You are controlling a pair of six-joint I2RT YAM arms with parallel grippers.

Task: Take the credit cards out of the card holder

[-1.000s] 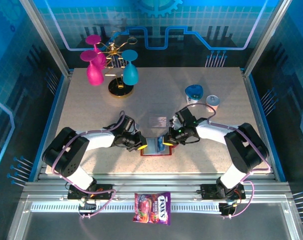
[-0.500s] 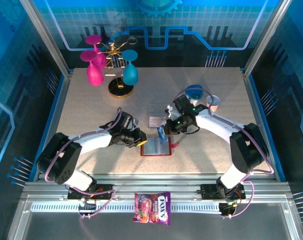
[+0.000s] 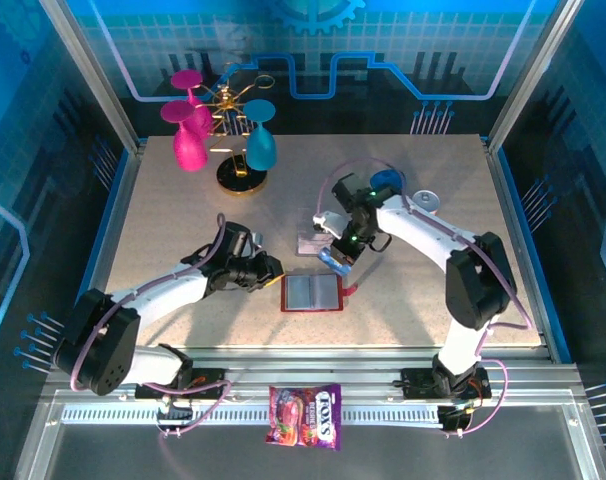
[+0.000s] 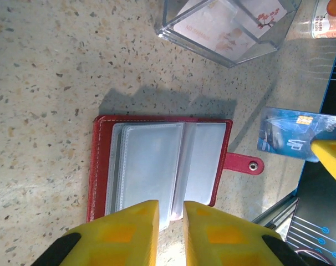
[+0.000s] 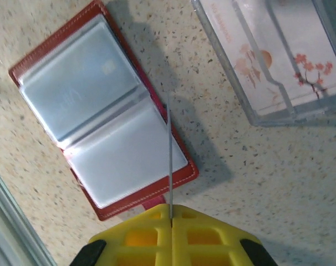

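My right gripper (image 5: 171, 219) pinches a blue credit card (image 4: 293, 134) above the open card holder (image 3: 311, 292) on the table, next probably setting it down, my left gripper (image 4: 171, 213) nearly closed, empty.

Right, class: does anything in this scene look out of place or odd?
The candy bag lies off the table, on the rail between the arm bases. Otherwise nothing stands out: the card holder lies open and flat, and the right gripper pinches a blue card above the table.
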